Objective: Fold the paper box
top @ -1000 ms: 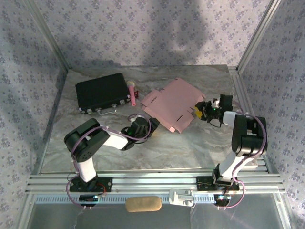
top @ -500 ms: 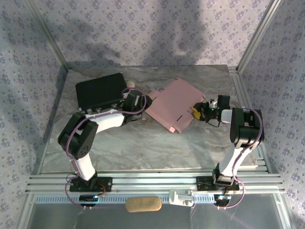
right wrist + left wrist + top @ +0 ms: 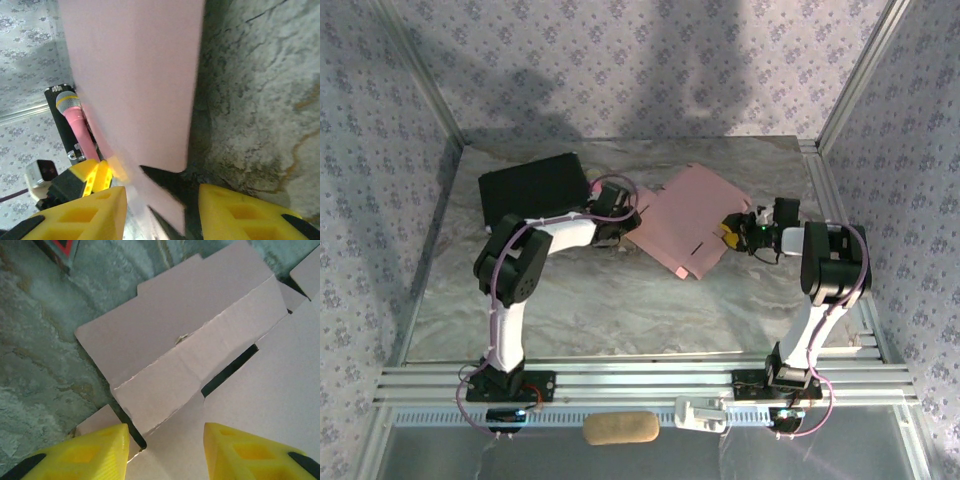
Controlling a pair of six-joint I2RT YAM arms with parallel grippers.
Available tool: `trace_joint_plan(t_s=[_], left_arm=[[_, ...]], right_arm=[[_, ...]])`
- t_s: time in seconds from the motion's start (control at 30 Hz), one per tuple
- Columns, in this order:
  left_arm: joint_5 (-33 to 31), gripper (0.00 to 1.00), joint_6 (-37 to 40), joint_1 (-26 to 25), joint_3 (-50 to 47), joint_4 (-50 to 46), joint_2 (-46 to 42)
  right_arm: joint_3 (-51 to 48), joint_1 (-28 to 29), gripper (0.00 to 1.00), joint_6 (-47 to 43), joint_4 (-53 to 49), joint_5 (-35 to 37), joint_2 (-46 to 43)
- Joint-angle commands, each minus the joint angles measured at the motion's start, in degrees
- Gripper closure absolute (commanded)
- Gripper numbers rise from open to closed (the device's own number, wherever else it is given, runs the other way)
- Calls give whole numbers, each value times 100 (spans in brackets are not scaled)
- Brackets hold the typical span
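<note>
Room: you have purple-flowered walls (image 3: pixel 640 70) on three sides and metal rails (image 3: pixel 620 385) along the near edge.
Desk (image 3: pixel 620 300): grey marbled top.
Case (image 3: pixel 525 190): black, at the back left.
Box (image 3: pixel 685 215): a pink sheet lying flat mid-desk, just right of the case, flaps unfolded.
Left pincer (image 3: pixel 166 432): your yellow fingers stand apart over the box's left flaps, gripping nothing.
Right pincer (image 3: pixel 162 192): part open at the box's right edge, with a pink flap between the fingers, unclamped.
Right wrist view: a pink microphone (image 3: pixel 75 120) lies against the case.
</note>
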Motion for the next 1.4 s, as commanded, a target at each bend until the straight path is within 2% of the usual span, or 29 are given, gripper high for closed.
trace_joint_plan(t_s=[0.0,0.17,0.23,0.43,0.5,0.63,0.77,0.9,1.07,1.2,1.37], left_arm=[[149,57,122,-18,104,-119,106],[211,57,65,-17,18,-10,111],[227,57,56,-11,12,9,103],[194,56,57,-28,-107,51,-131],[114,52,7,-51,-304,166,-473],[-10,36,-419,-174,-997,542,-1487],[371,29,-1457,-281,-1890,1519,-1966],[543,24,-2549,-404,-2536,3074,-1743],[362,19,-3235,-519,-2554,4344,-1262],[70,17,-3568,-520,-2444,4961,-923],[-60,18,-3684,-515,-2184,5182,-640]], right_arm=[[149,80,57,-31,236,-223,96],[189,176,60,190,629,-364,132],[184,194,65,243,660,-333,113],[99,185,92,418,691,-148,-58],[95,168,100,526,659,-103,-155],[10,85,100,1048,765,-117,-528],[182,-29,100,1555,360,-217,-929],[264,-119,100,2177,277,-410,-1173],[229,-159,100,2593,150,-525,-1426],[103,-208,100,2661,59,-565,-1567],[-49,-221,100,2654,6,-602,-1653]])
